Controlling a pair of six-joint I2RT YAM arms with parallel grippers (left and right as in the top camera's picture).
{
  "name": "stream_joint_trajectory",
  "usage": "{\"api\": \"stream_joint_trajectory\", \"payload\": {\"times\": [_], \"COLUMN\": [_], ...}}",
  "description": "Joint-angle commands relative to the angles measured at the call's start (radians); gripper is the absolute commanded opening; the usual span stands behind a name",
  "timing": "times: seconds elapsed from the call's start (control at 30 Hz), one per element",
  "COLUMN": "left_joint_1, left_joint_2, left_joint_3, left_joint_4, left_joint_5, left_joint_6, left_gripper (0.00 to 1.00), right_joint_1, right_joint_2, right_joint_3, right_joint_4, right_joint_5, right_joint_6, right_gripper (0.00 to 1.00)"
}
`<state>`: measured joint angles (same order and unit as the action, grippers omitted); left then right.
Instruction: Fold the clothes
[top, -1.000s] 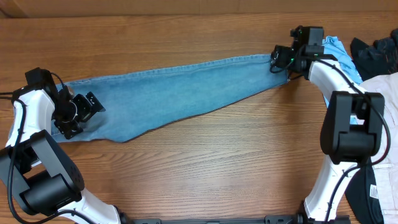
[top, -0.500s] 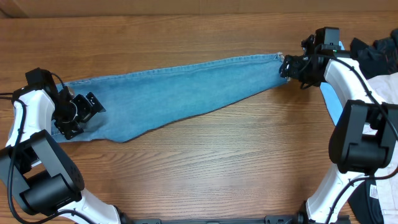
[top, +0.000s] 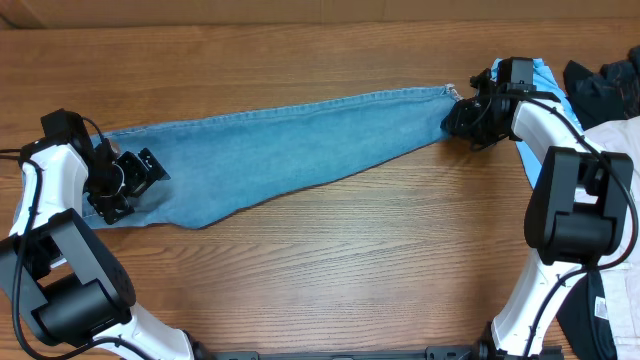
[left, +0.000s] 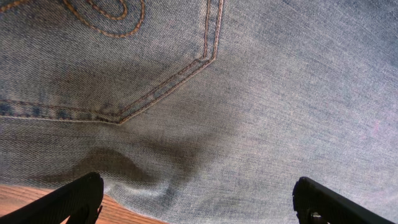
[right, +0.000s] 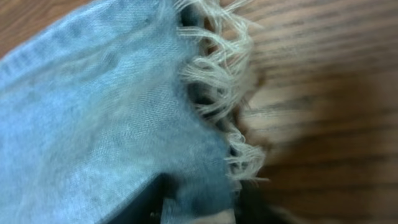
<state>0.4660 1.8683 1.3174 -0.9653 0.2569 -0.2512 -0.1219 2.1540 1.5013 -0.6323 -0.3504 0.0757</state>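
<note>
On the wooden bench (top: 350, 270), the light-wash jeans (top: 290, 150) lie stretched in one long band, the waist end toward 9 o'clock and the frayed hem (right: 217, 81) toward 2 o'clock. The legs appear stacked one on the other, a layout that probably leaves only end-to-end folds to make.

The left gripper (top: 132, 183) sits over the waist end with its fingertips (left: 74, 196) spread wide apart and nothing between them. Its wrist view shows the stitched back pocket (left: 124, 56) and a soft wrinkle near the cloth's edge. Its position suggests it is there to anchor or pick up that end.

The right gripper (top: 462, 115) is at the hem, with one dark finger (right: 143, 202) against the denim just beside the fringe. Whether it has closed on the cloth cannot be told from these views. The hem seems the likely hold for carrying the leg back toward the waist.

A sky-blue T-shirt (top: 545, 75) and darker garments (top: 600, 85) lie past the hem at 3 o'clock, apart from the fold.
</note>
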Motion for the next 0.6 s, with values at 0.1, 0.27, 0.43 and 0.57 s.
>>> {"api": "stream_joint_trajectory", "payload": {"times": [0.1, 0.27, 0.43, 0.57], "left_joint_1": [-0.005, -0.005, -0.008, -0.01], "left_joint_2": [0.008, 0.008, 0.008, 0.008], "left_joint_3": [-0.007, -0.007, -0.007, -0.007], "left_joint_4": [-0.002, -0.003, 0.0, -0.003], "left_joint_5": [-0.005, -0.005, -0.005, -0.001], "left_joint_6": [0.02, 0.02, 0.02, 0.019], "left_gripper": [1.0, 1.0, 1.0, 1.0], "right_joint_1": [0.005, -0.04, -0.169, -0.256], "right_joint_2": [0.023, -0.015, -0.174, -0.278], "right_joint_3": [-0.005, 0.031, 0.039, 0.039], "right_joint_4": [0.013, -0.102, -0.168, -0.208], "right_joint_5": [-0.024, 0.144, 0.264, 0.25], "right_joint_6": [0.043, 0.092, 0.138, 0.119], "right_gripper": [0.04, 0.04, 0.04, 0.04]}}
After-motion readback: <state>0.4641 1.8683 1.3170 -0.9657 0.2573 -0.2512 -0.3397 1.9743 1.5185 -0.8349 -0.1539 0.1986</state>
